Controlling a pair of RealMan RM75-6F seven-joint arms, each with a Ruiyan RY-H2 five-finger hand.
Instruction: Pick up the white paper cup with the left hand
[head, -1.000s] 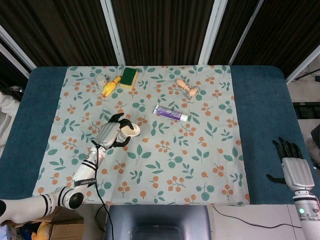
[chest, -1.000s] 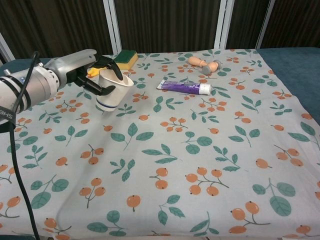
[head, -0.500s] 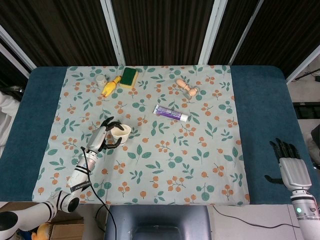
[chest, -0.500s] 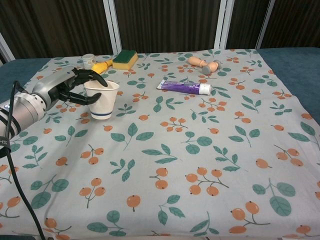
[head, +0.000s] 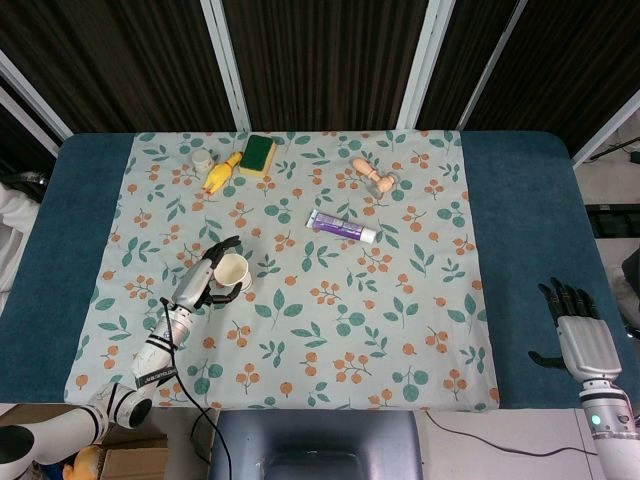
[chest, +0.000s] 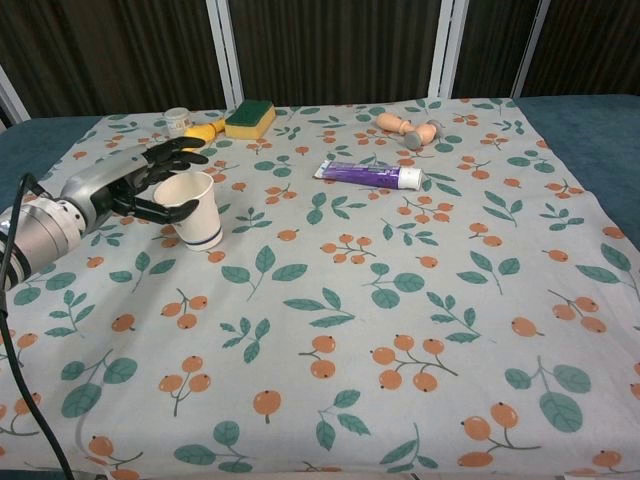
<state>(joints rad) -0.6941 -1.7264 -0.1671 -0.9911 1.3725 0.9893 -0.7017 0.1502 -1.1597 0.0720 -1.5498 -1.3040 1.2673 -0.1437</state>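
Observation:
The white paper cup (head: 233, 270) (chest: 190, 208) with a dark band near its base stands upright on the floral cloth, left of the middle. My left hand (head: 200, 283) (chest: 125, 185) lies just to its left with fingers spread; the thumb reaches the cup's side and the other fingers stretch past its far rim without closing on it. My right hand (head: 580, 335) hovers over the table's right front corner, fingers extended, holding nothing; the chest view does not show it.
A purple tube (head: 342, 227) (chest: 368, 174) lies mid-table. At the back left are a green-yellow sponge (head: 258, 153), a yellow toy (head: 222, 173) and a small jar (head: 203, 159). A wooden piece (head: 373, 174) lies at the back right.
The left hand lowered the tilted cup from the air onto the cloth, carrying it toward the left front, and spread its fingers off the cup. The right hand barely shifted.

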